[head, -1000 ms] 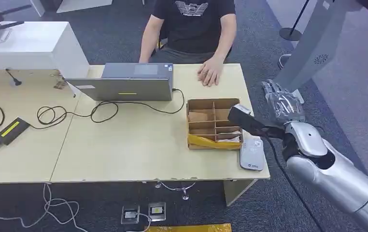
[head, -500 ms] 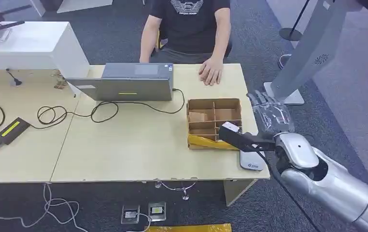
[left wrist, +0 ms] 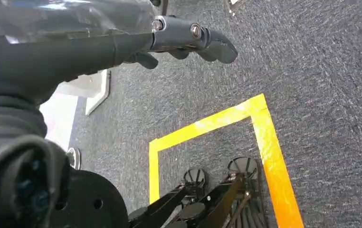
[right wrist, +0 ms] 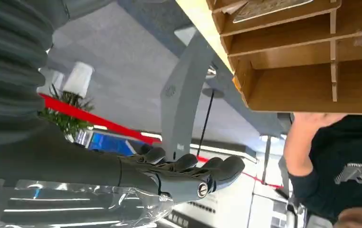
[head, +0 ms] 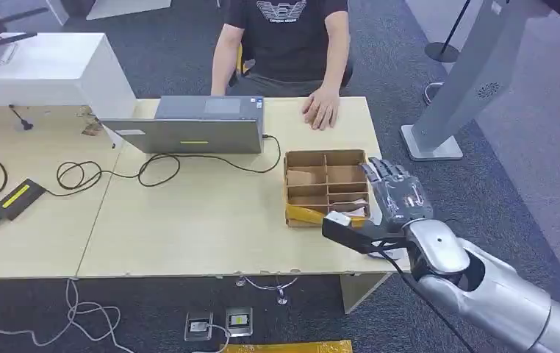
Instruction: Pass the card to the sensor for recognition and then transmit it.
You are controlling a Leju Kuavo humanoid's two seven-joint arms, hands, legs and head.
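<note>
The box (head: 326, 187), a cardboard tray split into compartments, sits right of centre in my head view, on the right part of the table (head: 189, 220). Its upper cells hold brown card pieces; the lower right cell holds a pale flat item that could be a card (head: 349, 209), though I cannot tell for sure. A yellow strip lies along the box's lower edge. In my right wrist view the box (right wrist: 288, 57) fills the upper right of the frame, with a flat pale piece in its top cell.

My right hand (head: 397, 197) hangs just right of the box, over the table's right edge, fingers stretched out and apart, holding nothing. A grey sensor (head: 384, 246) lies on the table's lower right corner, partly hidden under my wrist.

My left hand (left wrist: 188, 40) is at the top of the left wrist frame, above dark carpet with a yellow tape corner (left wrist: 260, 123); its fingers are loosely extended and I see nothing in them.

A laptop (head: 192, 125) stands at upper centre with cables (head: 115, 173) looping left to a power brick (head: 18, 198). A person (head: 292, 44) sits behind the table, one hand (head: 321, 109) resting on it. A grey stand (head: 468, 81) rises at upper right.
</note>
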